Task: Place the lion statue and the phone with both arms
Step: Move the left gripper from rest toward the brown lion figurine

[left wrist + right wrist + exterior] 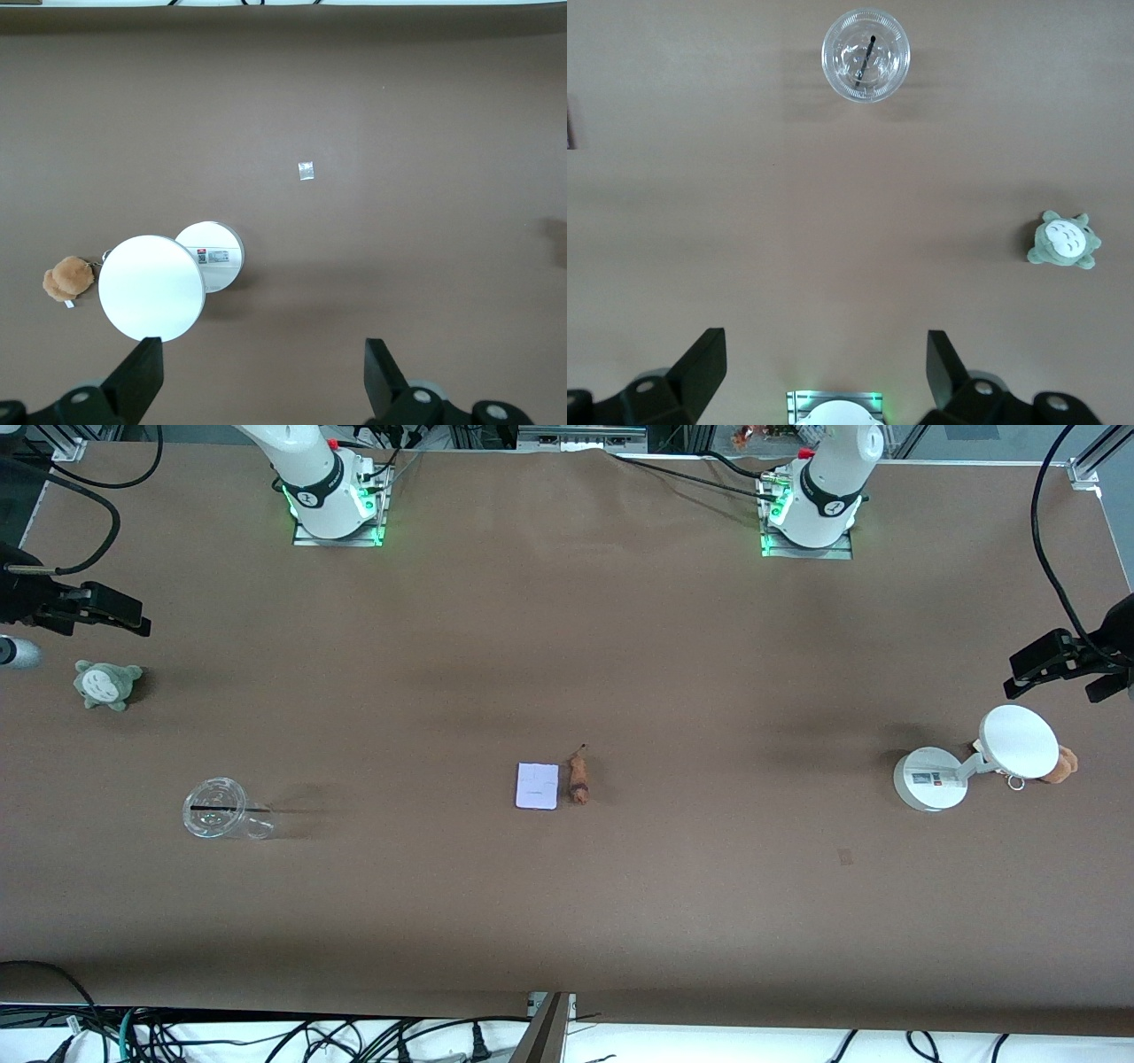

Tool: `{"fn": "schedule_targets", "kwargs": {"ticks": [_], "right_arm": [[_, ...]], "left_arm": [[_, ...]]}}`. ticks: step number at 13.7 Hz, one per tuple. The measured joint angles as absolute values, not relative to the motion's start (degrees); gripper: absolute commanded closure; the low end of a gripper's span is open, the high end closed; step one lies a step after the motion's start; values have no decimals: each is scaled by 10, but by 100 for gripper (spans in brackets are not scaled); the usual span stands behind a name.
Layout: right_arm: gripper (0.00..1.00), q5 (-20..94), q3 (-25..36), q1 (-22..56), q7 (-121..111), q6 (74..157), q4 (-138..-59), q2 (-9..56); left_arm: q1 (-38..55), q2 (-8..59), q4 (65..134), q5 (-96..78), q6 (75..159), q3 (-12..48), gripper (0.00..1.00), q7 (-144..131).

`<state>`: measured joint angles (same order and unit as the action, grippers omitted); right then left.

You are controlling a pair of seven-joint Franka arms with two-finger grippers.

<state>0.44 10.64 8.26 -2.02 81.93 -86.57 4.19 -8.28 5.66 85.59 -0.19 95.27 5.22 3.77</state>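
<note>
Lavender phone (537, 786) beside lion statue (578, 777) – left gripper (263, 376), right gripper (824, 367) spread, waiting

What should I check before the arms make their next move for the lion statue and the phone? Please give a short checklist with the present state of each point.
1. Left gripper open and holding nothing: ok, its fingers stand wide apart, high over the white stand at its end of the table.
2. Right gripper open and holding nothing: ok, high near the grey-green plush.
3. Phone free to grasp: ok, flat on the table, nothing on it.
4. Lion statue free to grasp: ok, but it lies close beside the phone, so finger room there is tight.
5. Whether the two things touch: cannot tell.
6. Placing spot marked: cannot tell.
</note>
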Motion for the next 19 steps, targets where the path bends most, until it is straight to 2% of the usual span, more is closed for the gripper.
{"fn": "schedule_targets", "kwargs": {"ticks": [12,19], "right_arm": [[0,5,106,83,-20,821,-866,47],[0,5,107,82,-20,822,-865,47]], "left_arm": [[-84,58,848,-1,968,53,0,37],[-77,108,835,-1,976,58,0,37]]}}
